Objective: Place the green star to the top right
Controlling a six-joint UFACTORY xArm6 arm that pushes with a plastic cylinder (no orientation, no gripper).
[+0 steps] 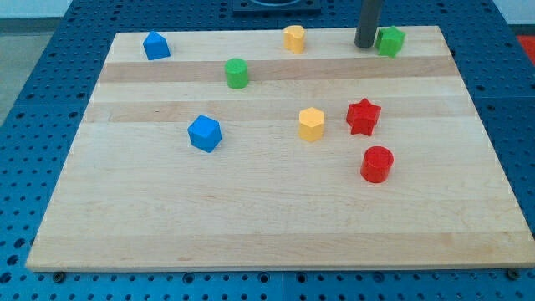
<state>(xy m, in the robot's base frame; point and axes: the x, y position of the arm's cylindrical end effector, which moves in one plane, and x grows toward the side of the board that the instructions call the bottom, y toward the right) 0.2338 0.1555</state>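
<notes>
The green star (390, 40) sits near the board's top right corner, close to the top edge. My tip (365, 45) stands right against the star's left side, touching or nearly touching it. The rod rises from there out of the view's top.
On the wooden board (267, 226): a green cylinder (236, 73) upper middle, a yellow block (293, 38) near the top edge, a blue block (155, 45) top left, a blue block (205, 133) centre left, a yellow hexagon (311, 124), a red star (364, 116), a red cylinder (377, 164).
</notes>
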